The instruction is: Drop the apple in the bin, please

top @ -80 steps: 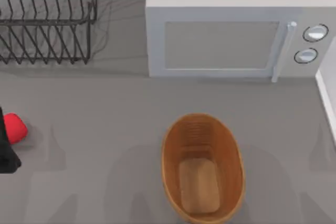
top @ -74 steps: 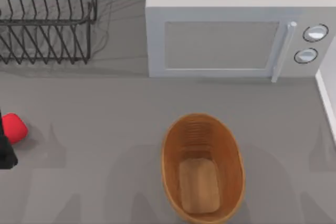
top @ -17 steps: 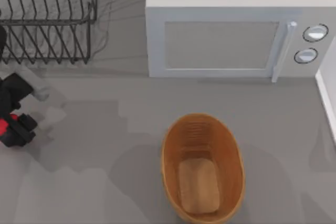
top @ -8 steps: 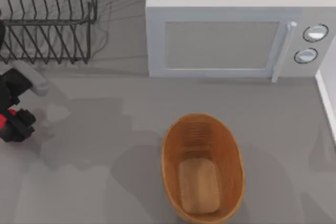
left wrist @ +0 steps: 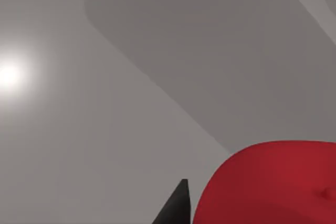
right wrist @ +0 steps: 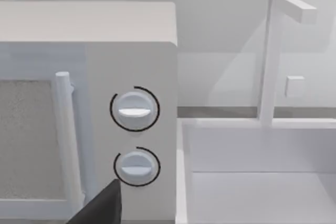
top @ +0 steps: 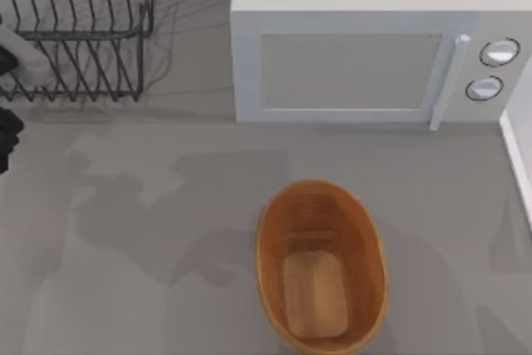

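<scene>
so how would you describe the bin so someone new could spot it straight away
Find the big white microwave at the back of the table. In front of it, toward the near edge, stands the bin: an oval brown wooden basket with ribbed sides and a paler flat bottom, unlike the black wire dish rack at the back left.

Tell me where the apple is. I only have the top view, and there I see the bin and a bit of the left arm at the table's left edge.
Observer: The apple is in the left gripper. The left wrist view has it right up close, against a dark fingertip.
Operator: Over the bin yet?
Observer: Seems not. That view has bare grey table under the apple.
Operator: Right arm?
Observer: Parked. Its wrist view faces the microwave knobs, with a white sink and faucet beside them.
</scene>
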You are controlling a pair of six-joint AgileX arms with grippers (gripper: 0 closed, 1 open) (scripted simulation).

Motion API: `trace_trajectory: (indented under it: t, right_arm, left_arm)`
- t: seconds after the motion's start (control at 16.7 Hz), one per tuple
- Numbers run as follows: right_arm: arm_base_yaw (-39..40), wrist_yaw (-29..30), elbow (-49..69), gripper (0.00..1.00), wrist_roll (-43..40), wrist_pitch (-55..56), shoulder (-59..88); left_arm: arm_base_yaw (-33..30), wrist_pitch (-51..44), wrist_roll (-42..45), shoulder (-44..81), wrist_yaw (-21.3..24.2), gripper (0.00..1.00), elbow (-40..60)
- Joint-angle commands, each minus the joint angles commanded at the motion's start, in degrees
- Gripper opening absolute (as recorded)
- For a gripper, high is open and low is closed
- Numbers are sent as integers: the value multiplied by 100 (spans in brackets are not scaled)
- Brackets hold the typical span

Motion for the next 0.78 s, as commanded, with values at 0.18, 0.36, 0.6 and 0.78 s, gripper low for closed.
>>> trace_trajectory:
  t: [0.18, 0.36, 0.6, 0.78]
  right_arm:
    - [0, 0, 0, 100, 0, 0, 0]
    - [0, 0, 0, 100, 0, 0, 0]
    - [0, 0, 0, 100, 0, 0, 0]
    - [0, 0, 0, 100, 0, 0, 0]
  left_arm:
    - [-2, -515, -34, -227, -2, 0, 434]
    - [-2, -567, -40, -260, -2, 0, 481]
    - [-34, -561, -94, -224, -5, 0, 490]
    - [-407, -634, -637, -87, -6, 0, 676]
